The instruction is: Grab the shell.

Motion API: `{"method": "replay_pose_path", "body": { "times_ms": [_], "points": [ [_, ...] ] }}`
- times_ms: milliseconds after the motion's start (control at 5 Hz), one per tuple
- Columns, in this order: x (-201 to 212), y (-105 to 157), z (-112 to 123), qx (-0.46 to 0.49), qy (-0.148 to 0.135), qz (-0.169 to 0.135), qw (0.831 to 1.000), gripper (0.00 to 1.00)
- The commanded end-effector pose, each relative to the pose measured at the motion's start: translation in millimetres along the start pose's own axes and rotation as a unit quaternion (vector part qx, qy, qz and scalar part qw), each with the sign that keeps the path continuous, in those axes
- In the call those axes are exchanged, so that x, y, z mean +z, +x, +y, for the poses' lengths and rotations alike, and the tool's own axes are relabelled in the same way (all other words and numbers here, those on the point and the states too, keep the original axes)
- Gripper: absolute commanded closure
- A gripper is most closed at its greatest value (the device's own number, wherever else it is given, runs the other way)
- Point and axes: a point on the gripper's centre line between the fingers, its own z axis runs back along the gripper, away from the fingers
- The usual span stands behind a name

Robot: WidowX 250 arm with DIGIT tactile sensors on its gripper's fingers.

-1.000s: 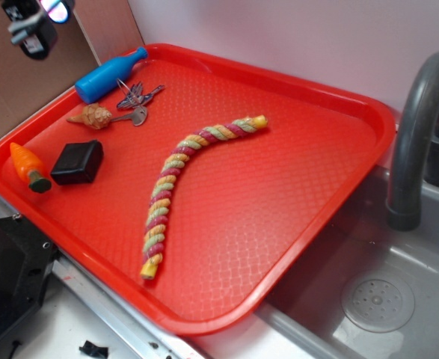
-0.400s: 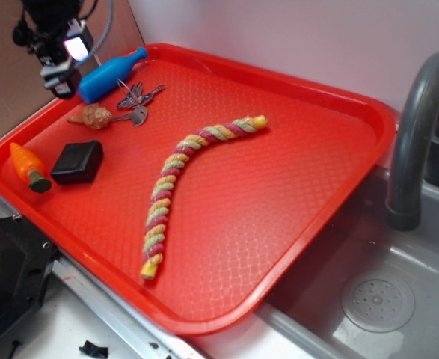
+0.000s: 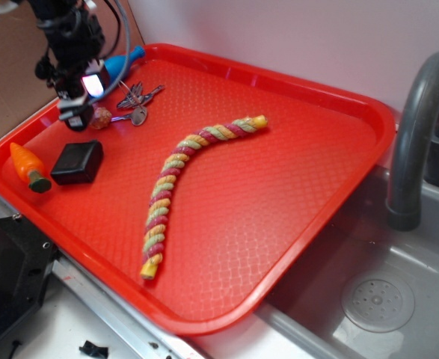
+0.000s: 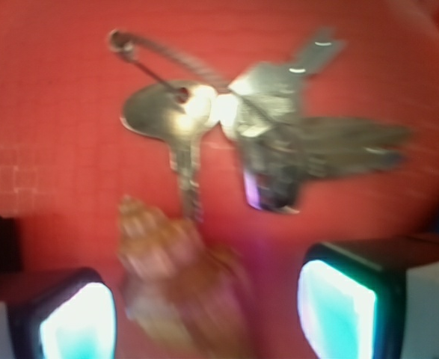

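Down from the tray's far corner, the hand (image 3: 81, 112) now hangs over the shell (image 3: 102, 117) beside the keys (image 3: 134, 101). Wrist view: blurred shell (image 4: 178, 280) between spread, released fingers (image 4: 77, 318), touching the keys (image 4: 264, 142).

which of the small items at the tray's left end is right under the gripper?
The shell: in the wrist view it lies between the gripper fingers. The keys lie just beyond; the black box and carrot sit clear.

Toy kitchen rig, lab-like. Grey plastic sink basin (image 3: 384, 299) at 4 o'clock, dark curved faucet (image 3: 417, 120) at 3 o'clock; red cafeteria tray (image 3: 279, 187) centre, cardboard backdrop (image 3: 10, 82) at 10 o'clock.
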Motion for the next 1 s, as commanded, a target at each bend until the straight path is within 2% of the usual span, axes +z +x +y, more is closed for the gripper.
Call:
{"method": "replay_pose_path", "body": {
  "times_ms": [0,200,400,600,800],
  "points": [
    [-5.1,8.9,-4.6,-0.023,0.022,0.030,0.999,0.00],
    [-6.4,10.1,-5.2,-0.023,0.029,0.038,0.999,1.00],
    [-6.7,10.9,-5.6,-0.022,0.026,0.038,0.999,1.00],
    [2.8,12.4,-6.6,0.013,0.036,0.034,0.999,1.00],
    [52.4,22.4,-15.4,0.143,0.073,0.041,0.986,1.00]
  ]
}}
